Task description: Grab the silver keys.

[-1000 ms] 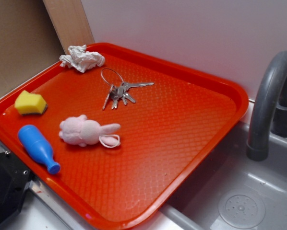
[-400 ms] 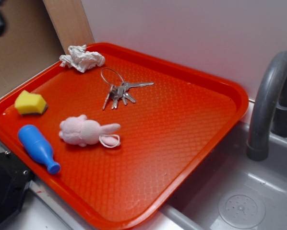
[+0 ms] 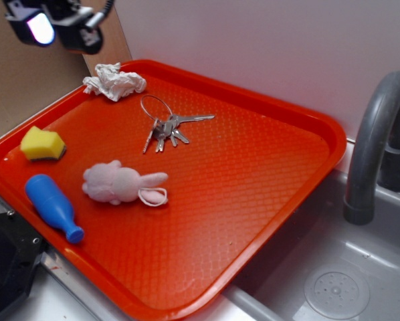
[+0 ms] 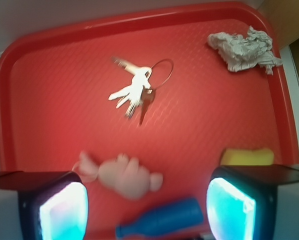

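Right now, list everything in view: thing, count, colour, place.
silver keys: one bunch, silver, back-middle of tray
paper wad: one, white, tray's back left corner
sponge: one, yellow, tray's left edge
bottle: one, blue, tray's front left
plush toy: one, pink, in front of the keys
tray: one, red, on counter
faucet: one, grey, right
sink: one, grey, bottom right
gripper: one, black, fingers apart, high above tray
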`<state>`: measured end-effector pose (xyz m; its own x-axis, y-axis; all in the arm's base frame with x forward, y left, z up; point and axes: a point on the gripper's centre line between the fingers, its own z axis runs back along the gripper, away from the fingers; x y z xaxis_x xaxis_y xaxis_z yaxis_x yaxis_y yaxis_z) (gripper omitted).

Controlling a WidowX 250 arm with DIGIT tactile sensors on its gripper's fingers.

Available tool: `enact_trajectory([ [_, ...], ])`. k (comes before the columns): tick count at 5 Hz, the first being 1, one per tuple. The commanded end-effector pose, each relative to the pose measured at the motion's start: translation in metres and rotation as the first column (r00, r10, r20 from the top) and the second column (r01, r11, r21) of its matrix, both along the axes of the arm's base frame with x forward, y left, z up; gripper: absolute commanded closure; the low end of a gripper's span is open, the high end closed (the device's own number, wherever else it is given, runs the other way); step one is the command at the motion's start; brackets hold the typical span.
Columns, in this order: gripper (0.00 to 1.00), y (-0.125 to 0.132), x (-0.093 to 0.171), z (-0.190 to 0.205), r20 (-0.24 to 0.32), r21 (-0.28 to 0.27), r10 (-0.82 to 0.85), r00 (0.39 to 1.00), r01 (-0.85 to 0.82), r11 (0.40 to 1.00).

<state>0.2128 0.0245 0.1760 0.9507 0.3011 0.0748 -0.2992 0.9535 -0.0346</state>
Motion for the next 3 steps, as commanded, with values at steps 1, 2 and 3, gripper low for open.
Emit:
enact_trajectory([
  [1, 0.0, 0.043, 0.025, -0.014, -0.005, -0.029, 0.256, 0.967, -0.257, 0.966],
  [2, 0.0, 0.061, 0.028, -0.036, -0.002, -0.168, 0.324, 0.946, -0.32, 0.933],
  [3, 0.0, 0.073, 0.032, -0.053, 0.021, -0.217, 0.366, 0.93, -0.354, 0.91],
])
